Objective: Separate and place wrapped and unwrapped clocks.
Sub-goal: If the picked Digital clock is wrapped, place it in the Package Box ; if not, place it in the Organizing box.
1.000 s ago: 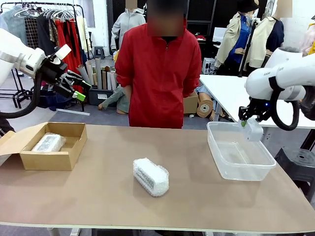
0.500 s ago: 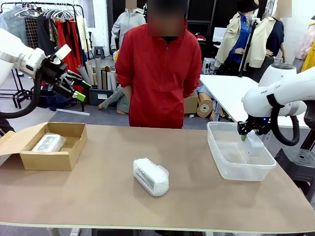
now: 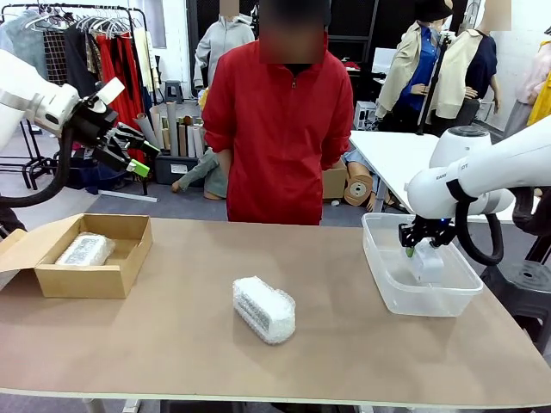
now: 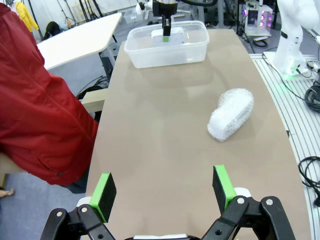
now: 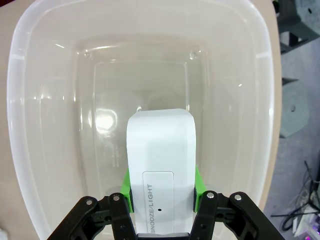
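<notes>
Brown tabletop [image 3: 172,344] stretched across to a person in a red jacket [image 3: 280,129], who stood at the far edge with arms down. From my remote seat I saw the right gripper [image 5: 161,187] clamped on the smooth white plastic clock [image 5: 160,150]. Its green pads pressed against both sides, and the end marked SNOOZE/LIGHT sat nearest the wrist. That bare clock hung inside the clear plastic tub [image 3: 387,292] on the table's right side, below the rim. I could not tell whether it touched the tub's floor.

The left gripper [image 4: 165,187] hovered high above the table's left end, its fingers spread wide apart with nothing between them. One white clock bundled in lumpy bubble wrap [image 3: 263,309] lay near the middle of the table, well apart from everything else. The other bubble-wrapped clock [image 3: 84,249] lay inside the open brown cardboard box [image 3: 86,281] at the left end.
</notes>
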Tool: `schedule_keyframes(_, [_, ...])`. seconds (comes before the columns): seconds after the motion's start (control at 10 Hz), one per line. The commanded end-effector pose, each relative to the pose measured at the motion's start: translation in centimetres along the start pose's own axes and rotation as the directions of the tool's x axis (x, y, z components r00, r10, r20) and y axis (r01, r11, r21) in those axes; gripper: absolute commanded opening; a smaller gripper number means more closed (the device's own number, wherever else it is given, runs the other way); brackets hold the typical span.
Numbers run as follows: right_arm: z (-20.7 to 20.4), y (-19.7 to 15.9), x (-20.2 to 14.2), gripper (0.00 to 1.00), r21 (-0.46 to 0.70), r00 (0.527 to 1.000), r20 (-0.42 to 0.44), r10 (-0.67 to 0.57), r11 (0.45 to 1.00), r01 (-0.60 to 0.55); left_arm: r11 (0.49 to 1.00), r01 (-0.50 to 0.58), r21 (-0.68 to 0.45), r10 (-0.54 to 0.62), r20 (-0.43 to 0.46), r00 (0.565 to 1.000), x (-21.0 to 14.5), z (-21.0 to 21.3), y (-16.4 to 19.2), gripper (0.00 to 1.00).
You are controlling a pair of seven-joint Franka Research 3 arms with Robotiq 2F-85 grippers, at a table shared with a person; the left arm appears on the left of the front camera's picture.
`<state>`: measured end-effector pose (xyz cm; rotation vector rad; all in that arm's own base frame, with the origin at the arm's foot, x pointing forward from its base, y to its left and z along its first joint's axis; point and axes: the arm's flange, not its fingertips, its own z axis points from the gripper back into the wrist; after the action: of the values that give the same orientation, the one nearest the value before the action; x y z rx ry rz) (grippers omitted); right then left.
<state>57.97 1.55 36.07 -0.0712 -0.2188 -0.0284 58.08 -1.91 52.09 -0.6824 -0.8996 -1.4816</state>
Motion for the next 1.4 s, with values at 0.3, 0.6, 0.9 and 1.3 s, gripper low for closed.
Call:
schedule_keyframes(0.3, [-1.1, 0.9, 0.4, 0.00, -0.016, 0.999, -0.004, -0.042, 0.999, 0.042, 1.000, 0.005, 0.003, -0.005, 0.001, 1.000, 0.1, 0.2, 0.0, 1.00])
schedule_keyframes(0.6, [-1.5, 1.1, 0.1, 0.00, 0.004, 0.997, -0.050, -0.051, 0.999, 0.051, 1.000, 0.005, 0.003, -0.005, 0.001, 1.000, 0.1, 0.2, 0.0, 1.00])
schedule_keyframes(0.9, [-1.8, 1.0, -0.5, 0.15, 0.015, 0.995, -0.081, -0.053, 0.998, 0.054, 1.000, 0.005, 0.003, -0.005, 0.001, 1.000, 0.1, 0.2, 0.0, 1.00])
schedule_keyframes(1.3, [-1.3, 0.9, -0.7, 0.90, 0.017, 0.995, -0.089, -0.047, 0.999, 0.049, 1.000, 0.005, 0.003, -0.005, 0.001, 1.000, 0.1, 0.2, 0.0, 1.00])
